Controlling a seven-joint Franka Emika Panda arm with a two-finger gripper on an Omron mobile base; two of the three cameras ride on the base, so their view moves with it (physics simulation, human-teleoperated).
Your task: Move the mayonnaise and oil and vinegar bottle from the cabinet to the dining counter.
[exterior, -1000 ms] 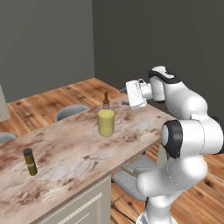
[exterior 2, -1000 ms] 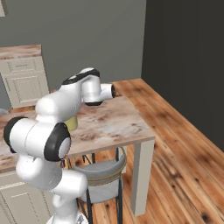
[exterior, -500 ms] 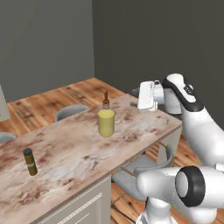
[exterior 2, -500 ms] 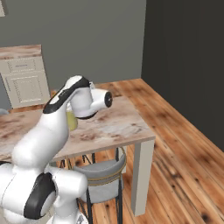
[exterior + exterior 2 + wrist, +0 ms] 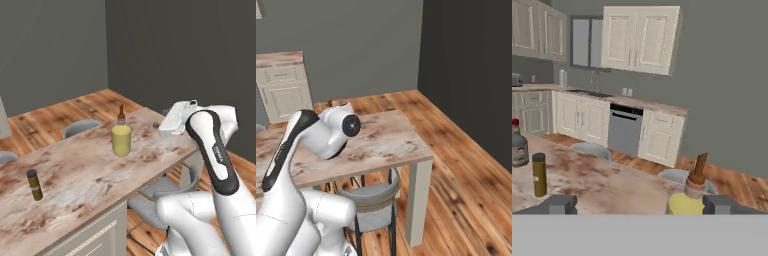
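Left base view: the oil and vinegar bottle [image 5: 121,137] stands upright on the bench [image 5: 80,175], toward its far right end, with a thin brownish bottle [image 5: 34,184] well apart to its left. In the hand view the fingers [image 5: 562,204] are spread wide, holding nothing.

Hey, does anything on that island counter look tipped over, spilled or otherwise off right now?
Nothing stands out. The oil and vinegar bottle stands upright on the dining counter, and so does the thin brown bottle; no spill shows.
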